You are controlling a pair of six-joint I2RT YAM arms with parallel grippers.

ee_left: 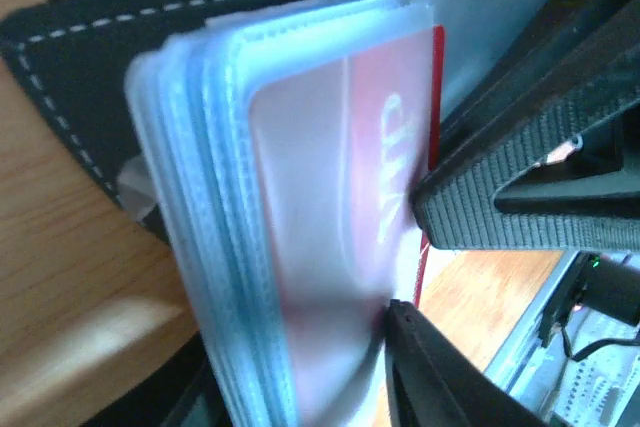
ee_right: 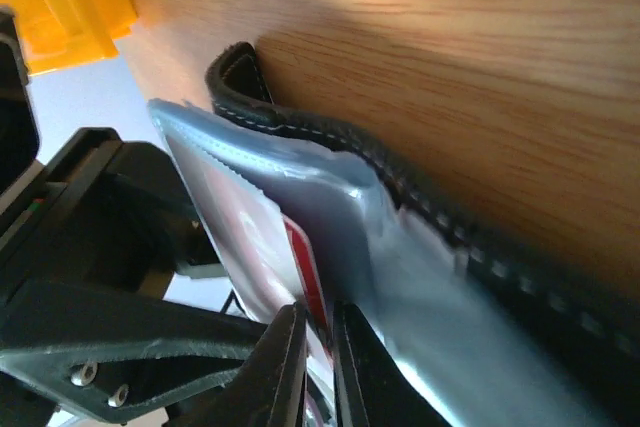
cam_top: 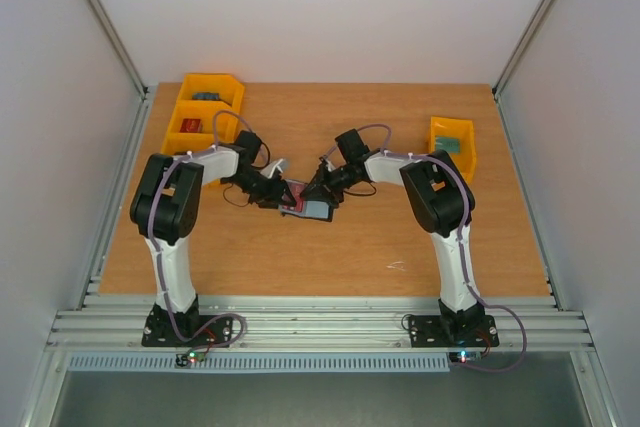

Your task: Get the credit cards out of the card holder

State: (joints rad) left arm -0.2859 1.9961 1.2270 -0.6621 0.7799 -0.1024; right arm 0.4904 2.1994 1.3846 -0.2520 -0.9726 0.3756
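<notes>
The card holder [cam_top: 316,211] lies open mid-table, black outside [ee_left: 70,67] with a fan of clear blue-tinted sleeves [ee_left: 215,227]. A red credit card [ee_left: 400,107] sits in the top sleeve, its edge poking out. My left gripper [cam_top: 281,193] clamps the sleeve stack; its jaws [ee_left: 295,362] stand either side of it. My right gripper [cam_top: 320,191] comes from the opposite side, and its fingers [ee_right: 320,332] are nearly closed on the red card's edge [ee_right: 305,252]. Its ribbed finger [ee_left: 500,197] shows in the left wrist view. The pale blue-white card cannot be made out.
Yellow bins [cam_top: 205,112] with small items stand at the back left, and another yellow bin [cam_top: 452,142] at the right. A bin corner [ee_right: 70,7] shows in the right wrist view. Bare wooden table [cam_top: 330,267] lies in front of the holder.
</notes>
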